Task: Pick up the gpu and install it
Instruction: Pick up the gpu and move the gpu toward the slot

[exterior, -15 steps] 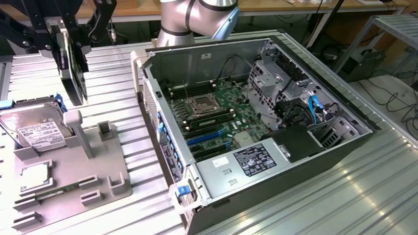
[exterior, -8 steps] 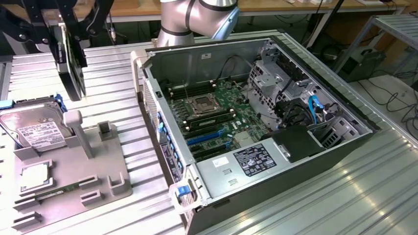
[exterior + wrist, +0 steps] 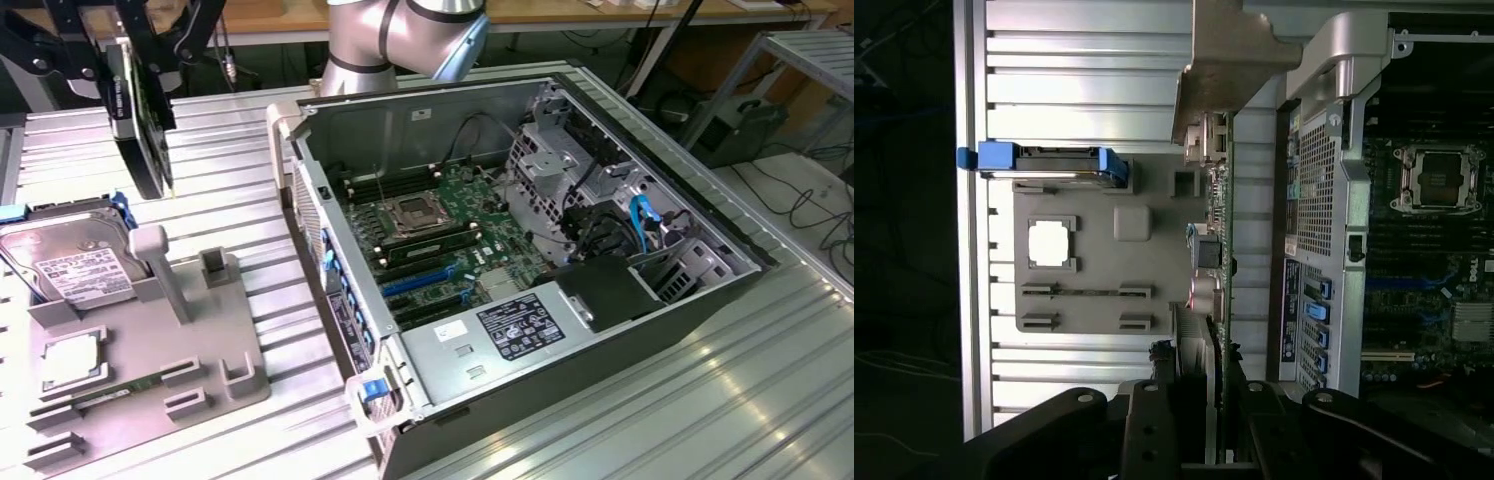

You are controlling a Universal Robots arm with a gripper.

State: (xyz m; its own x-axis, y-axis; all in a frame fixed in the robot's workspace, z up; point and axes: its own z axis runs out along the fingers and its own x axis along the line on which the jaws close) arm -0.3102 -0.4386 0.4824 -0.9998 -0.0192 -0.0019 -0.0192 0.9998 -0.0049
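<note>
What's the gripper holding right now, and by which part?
The gripper holds the gpu by its upper edge; the card hangs upright below it.

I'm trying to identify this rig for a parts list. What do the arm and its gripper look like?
The arm has silvery-grey rounded tube segments. The gripper is black, with jointed linkage fingers and round pivot pins.

Robotics lab: robot arm (image 3: 400, 40), slatted metal workbench (image 3: 641, 420), open computer tower (image 3: 400, 125), floor cables (image 3: 801, 195).

gpu (image 3: 144, 130) clear above table (image 3: 227, 150), case (image 3: 441, 110) open-topped, its wall (image 3: 310, 210) between
</note>
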